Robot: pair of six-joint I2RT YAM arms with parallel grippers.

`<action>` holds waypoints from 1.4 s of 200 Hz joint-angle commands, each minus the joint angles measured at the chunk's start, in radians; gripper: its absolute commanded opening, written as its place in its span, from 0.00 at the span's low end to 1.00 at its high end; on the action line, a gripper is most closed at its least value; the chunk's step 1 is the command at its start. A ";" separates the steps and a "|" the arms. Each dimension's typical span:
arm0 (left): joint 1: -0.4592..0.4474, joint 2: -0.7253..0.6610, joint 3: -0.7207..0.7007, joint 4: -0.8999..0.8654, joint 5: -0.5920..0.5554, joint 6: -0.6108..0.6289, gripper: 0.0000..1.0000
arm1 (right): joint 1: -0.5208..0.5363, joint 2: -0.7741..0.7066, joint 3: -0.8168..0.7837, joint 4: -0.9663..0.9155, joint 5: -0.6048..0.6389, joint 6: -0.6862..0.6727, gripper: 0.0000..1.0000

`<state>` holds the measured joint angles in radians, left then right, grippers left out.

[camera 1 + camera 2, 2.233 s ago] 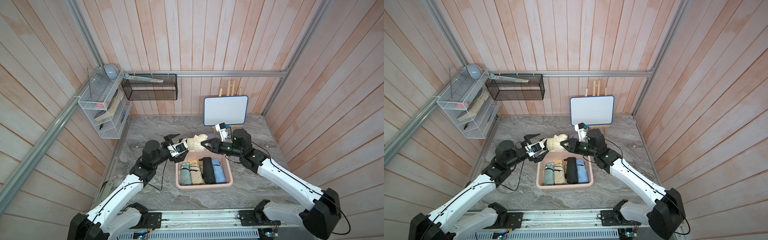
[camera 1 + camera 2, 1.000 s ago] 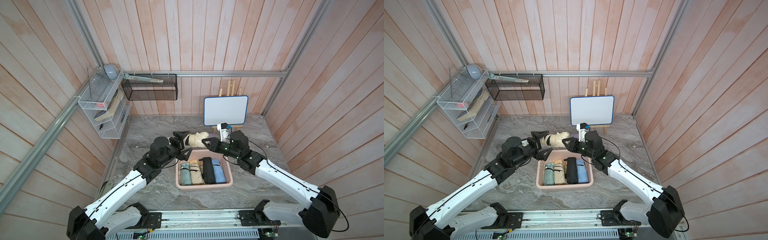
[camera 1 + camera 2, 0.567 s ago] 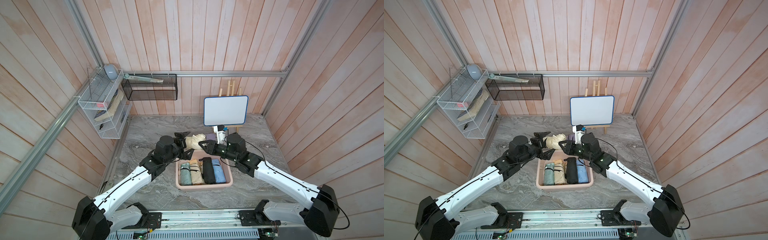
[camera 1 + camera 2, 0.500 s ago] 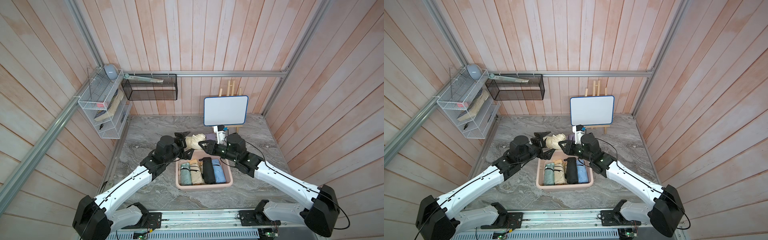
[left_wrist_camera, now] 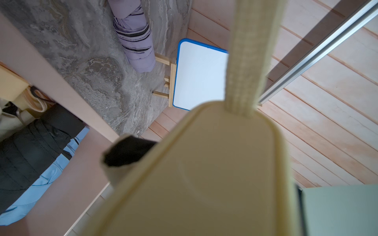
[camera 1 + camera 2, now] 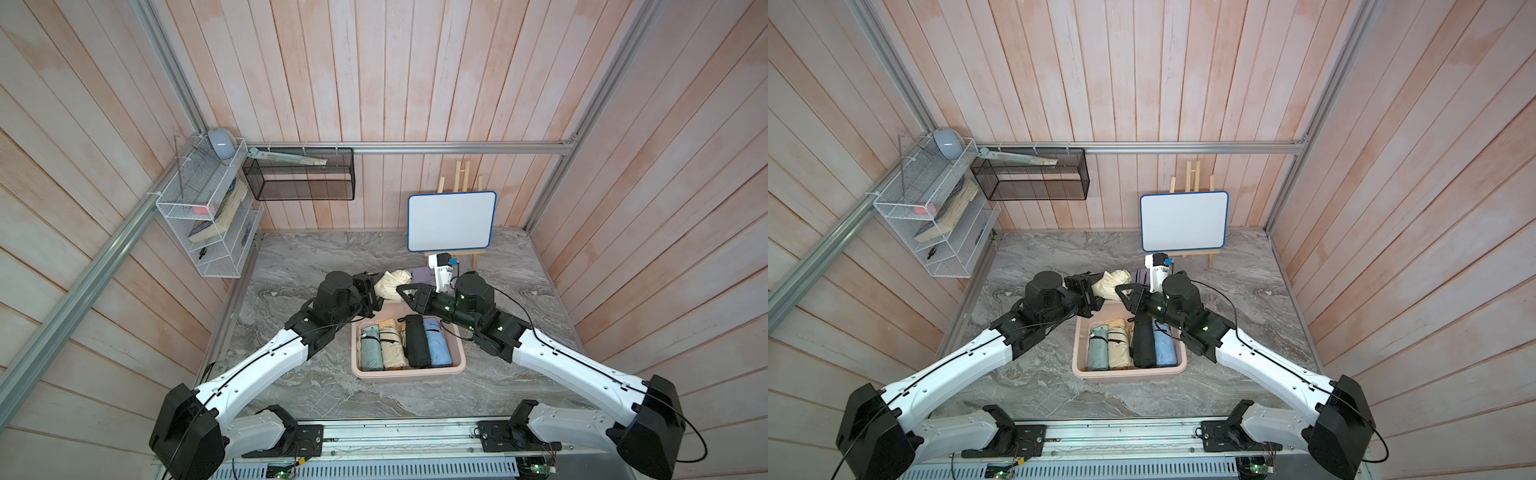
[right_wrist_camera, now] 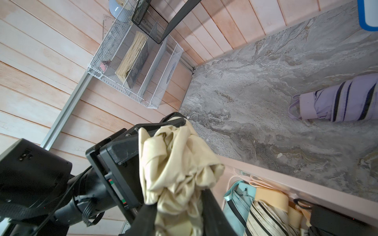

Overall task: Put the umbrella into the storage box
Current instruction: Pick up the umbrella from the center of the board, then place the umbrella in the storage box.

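Because too floppy for one grip, holds umbrella (image 6: 392, 279) by canopy in right gripper (image 7: 180, 206), pinched shut. Cradles handle end betw. left gripper (image 6: 1094, 291) fingers; clamped or not, can't tell. Hangs betw. both finger pairs, w/ storage box (image 6: 407, 374) far rim just below.

Both top views: bright, even light from above. Shadows on the marble tabletop (image 6: 316, 257) are soft, with no glare. Wall planks (image 6: 124, 104) bow at the frame edges. Left wrist view: cream umbrella (image 5: 204, 173) fills the foreground, badly out of focus. Right wrist view: near foreground soft, background sharp.
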<state>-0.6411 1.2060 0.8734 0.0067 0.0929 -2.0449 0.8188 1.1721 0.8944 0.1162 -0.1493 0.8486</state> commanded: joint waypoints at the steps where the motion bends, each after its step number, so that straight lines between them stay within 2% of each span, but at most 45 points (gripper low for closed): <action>1: 0.007 -0.018 0.030 -0.106 -0.056 0.123 0.30 | 0.010 -0.056 -0.002 -0.005 0.042 -0.028 0.44; 14: 0.006 -0.026 0.063 -0.197 -0.056 0.227 0.24 | 0.009 -0.084 -0.006 -0.047 0.071 -0.051 0.54; 35: 0.005 -0.025 0.117 -0.340 -0.050 0.430 0.21 | 0.008 -0.136 -0.016 -0.123 0.127 -0.072 0.62; 53: -0.003 -0.019 0.146 -0.425 -0.046 0.579 0.19 | 0.006 -0.175 -0.027 -0.185 0.157 -0.078 0.63; 74: -0.052 -0.004 0.193 -0.519 -0.090 0.731 0.18 | 0.006 -0.209 -0.039 -0.240 0.187 -0.072 0.62; 115: -0.171 0.088 0.312 -0.708 -0.188 0.944 0.18 | 0.005 -0.264 -0.073 -0.273 0.212 -0.038 0.62; 174: -0.255 0.190 0.336 -0.814 -0.282 1.033 0.18 | 0.007 -0.309 -0.081 -0.318 0.251 -0.039 0.61; 231: -0.270 0.236 0.280 -0.829 -0.265 1.117 0.18 | 0.007 -0.363 -0.097 -0.354 0.291 -0.025 0.60; 261: -0.270 0.270 0.247 -0.794 -0.250 1.143 0.31 | 0.007 -0.377 -0.103 -0.363 0.300 -0.021 0.60; 280: -0.271 0.291 0.245 -0.787 -0.238 1.145 0.46 | 0.008 -0.383 -0.102 -0.376 0.301 -0.021 0.60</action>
<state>-0.9081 1.4673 1.1316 -0.8108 -0.1501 -0.9382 0.8268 0.8017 0.7998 -0.2226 0.1265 0.8196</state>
